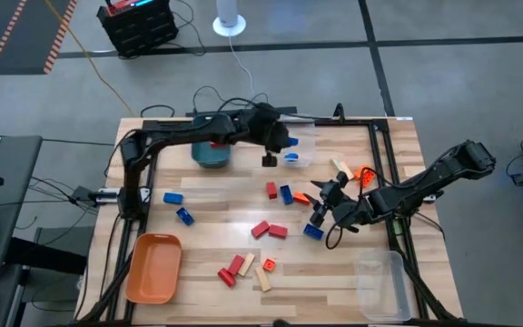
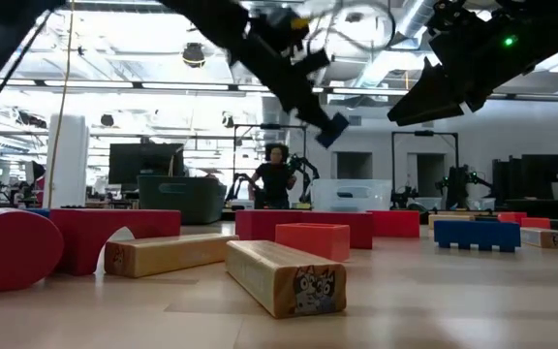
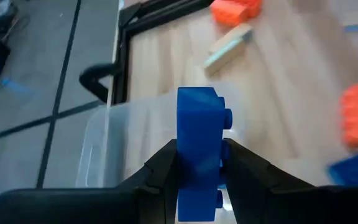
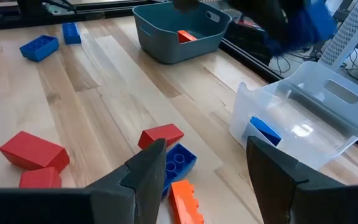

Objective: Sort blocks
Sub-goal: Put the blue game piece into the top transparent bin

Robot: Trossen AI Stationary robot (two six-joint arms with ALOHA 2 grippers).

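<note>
- The left wrist view shows what the overhead view barely does: the left gripper (image 3: 199, 163) clamps a studded blue plastic block (image 3: 199, 152) upright between its dark fingers, right above a clear plastic bin (image 3: 114, 146) near the desk's far edge.
- From above, the left gripper (image 1: 269, 160) hangs beside that clear bin (image 1: 303, 141), just next to the teal plastic bin (image 1: 212, 154).
- The right wrist view looks into both: one blue block (image 4: 265, 132) lies in the clear bin (image 4: 303, 118), and one orange block (image 4: 187, 37) lies in the teal bin (image 4: 176, 31).
- The right gripper (image 1: 325, 202) stands with its fingers wide apart and empty, well above the blocks towards the desk's right edge.
- Red, blue, orange and pale wooden blocks lie scattered over the middle of the wooden desk (image 1: 216, 222).
- An orange plastic tray (image 1: 153, 267) sits at the near left corner, and a second clear bin (image 1: 379, 285) at the near right corner; I cannot make out any blocks in either.
- The table-height view shows a printed picture on the end of a pale wooden block (image 2: 284, 276), and a person (image 2: 274, 180) in the room beyond.
</note>
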